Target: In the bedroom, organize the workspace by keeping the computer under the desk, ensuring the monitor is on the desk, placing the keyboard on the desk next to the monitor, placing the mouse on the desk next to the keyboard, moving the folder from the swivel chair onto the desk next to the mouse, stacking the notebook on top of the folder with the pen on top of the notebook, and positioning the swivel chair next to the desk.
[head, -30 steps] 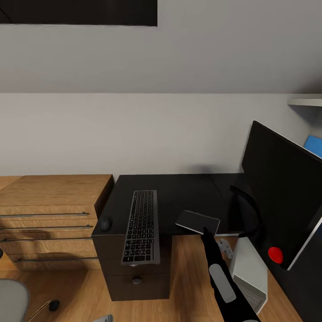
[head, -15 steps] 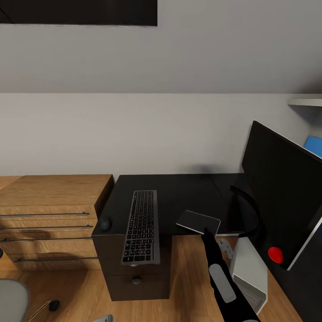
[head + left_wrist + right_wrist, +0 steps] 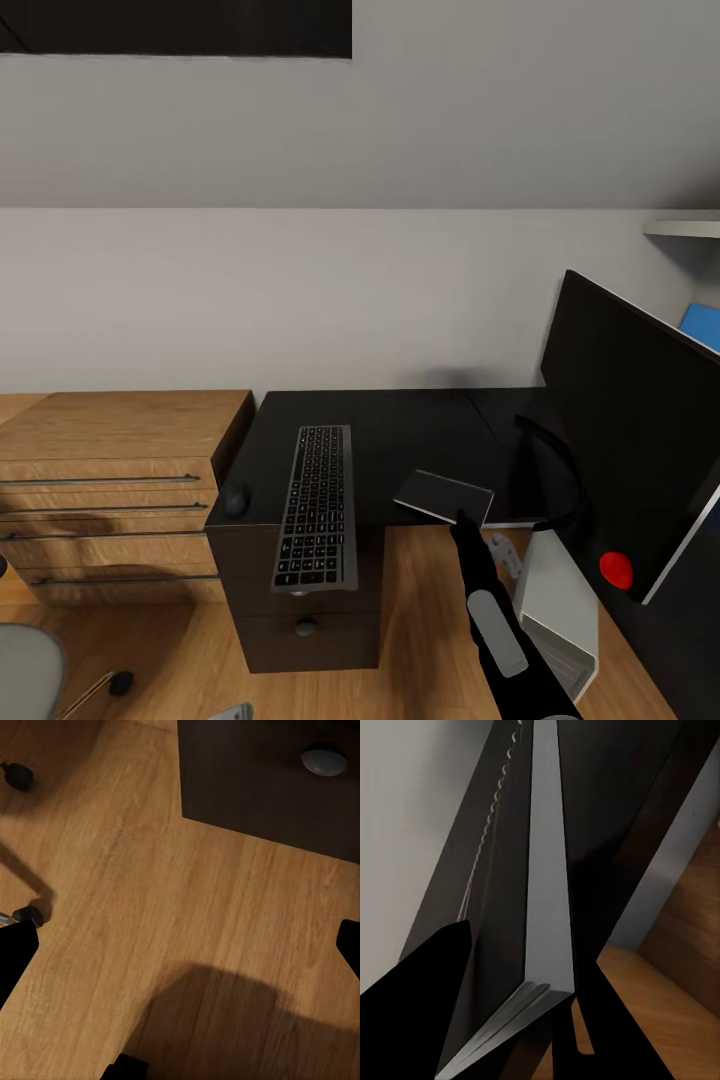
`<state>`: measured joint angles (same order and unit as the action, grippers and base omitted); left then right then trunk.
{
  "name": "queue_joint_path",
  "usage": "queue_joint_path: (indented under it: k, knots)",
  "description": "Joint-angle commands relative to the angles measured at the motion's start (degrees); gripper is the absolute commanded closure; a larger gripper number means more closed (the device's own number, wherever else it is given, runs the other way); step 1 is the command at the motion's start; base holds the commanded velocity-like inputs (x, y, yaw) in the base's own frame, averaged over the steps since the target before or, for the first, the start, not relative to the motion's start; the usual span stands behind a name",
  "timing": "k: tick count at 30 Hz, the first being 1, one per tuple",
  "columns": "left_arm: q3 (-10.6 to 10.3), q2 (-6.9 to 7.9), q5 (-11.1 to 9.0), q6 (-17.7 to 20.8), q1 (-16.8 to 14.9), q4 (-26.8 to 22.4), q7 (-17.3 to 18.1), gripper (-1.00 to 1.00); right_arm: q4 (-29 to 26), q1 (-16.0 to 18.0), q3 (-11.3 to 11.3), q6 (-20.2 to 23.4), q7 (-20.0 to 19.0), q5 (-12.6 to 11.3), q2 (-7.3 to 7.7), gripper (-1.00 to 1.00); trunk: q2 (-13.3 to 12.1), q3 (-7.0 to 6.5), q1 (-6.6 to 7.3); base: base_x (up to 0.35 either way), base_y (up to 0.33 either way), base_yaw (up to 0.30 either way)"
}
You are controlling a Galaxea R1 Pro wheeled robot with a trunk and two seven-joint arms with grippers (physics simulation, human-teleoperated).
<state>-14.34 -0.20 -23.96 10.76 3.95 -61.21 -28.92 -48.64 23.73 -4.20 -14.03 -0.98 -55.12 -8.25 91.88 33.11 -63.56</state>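
Head view: the black table (image 3: 400, 430) fills the middle of the frame, its drawer unit below the near edge at lower centre. The keyboard (image 3: 317, 505), black keys in a dark grey frame, lies lengthwise at centre-left and overhangs the near edge. The small black mouse (image 3: 236, 499) sits just left of it at the table's left corner. The notebook (image 3: 443, 496), a thin dark grey rectangle with pale edges, sits tilted at the near edge right of centre, gripped at its near side by the right hand (image 3: 464, 522) on a black arm rising from the lower right. The monitor (image 3: 630, 440), black-fronted with a white rim and a red light, stands at the right. The pale computer (image 3: 558, 610) stands on the floor at lower right, beside the table's edge. A light-wood chest (image 3: 110, 480) with bar handles is at the left.

Left wrist view: wooden floor (image 3: 187, 922), with a dark drawer front and round silver knob (image 3: 324, 760) at upper right. The left hand's (image 3: 180, 945) dark fingertips sit wide apart at both side edges, released.

Right wrist view: the notebook (image 3: 544, 870) is seen edge-on, spiral binding along one side, clamped between the right hand's (image 3: 521, 1005) black fingers (image 3: 427, 975). No writing is legible
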Motion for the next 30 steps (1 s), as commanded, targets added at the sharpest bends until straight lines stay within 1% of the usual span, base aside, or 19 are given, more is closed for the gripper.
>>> queue_joint_path:
  k: [1, 2, 3, 18, 21, 30]
  knots:
    - [-0.1, 0.02, -0.3, 0.2, 0.0, -0.1, -0.3, -1.0, 0.1, 0.0, -0.2, -0.1, 0.5, -1.4, -0.01, 1.0, 0.0, 0.06, 0.0, 0.0, 0.0, 0.0]
    - [-0.1, 0.02, -0.3, 0.2, 0.0, -0.1, -0.3, -1.0, 0.1, 0.0, -0.2, -0.1, 0.5, -1.4, -0.01, 1.0, 0.0, 0.06, 0.0, 0.0, 0.0, 0.0]
    - [-0.1, 0.02, -0.3, 0.2, 0.0, -0.1, -0.3, -1.0, 0.1, 0.0, -0.2, -0.1, 0.5, -1.4, -0.01, -1.0, 0.0, 0.06, 0.0, 0.0, 0.0, 0.0]
    - [-0.1, 0.02, -0.3, 0.2, 0.0, 0.0, -0.4, -1.0, 0.1, 0.0, -0.2, -0.2, 0.5, -1.4, -0.01, -1.0, 0.0, 0.06, 0.0, 0.0, 0.0, 0.0]
    - [-0.1, 0.02, -0.3, 0.2, 0.0, 1.1, -0.4, -1.0, 0.1, 0.0, -0.2, -0.2, 0.5, -1.4, -0.01, -1.0, 0.0, 0.06, 0.0, 0.0, 0.0, 0.0]
    - [-0.2, 0.02, -0.2, 0.2, 0.0, 1.5, -0.4, -1.0, 0.1, 0.0, -0.2, -0.2, 0.5, -1.4, -0.01, -1.0, 0.0, 0.06, 0.0, -0.035, 0.0, 0.0]
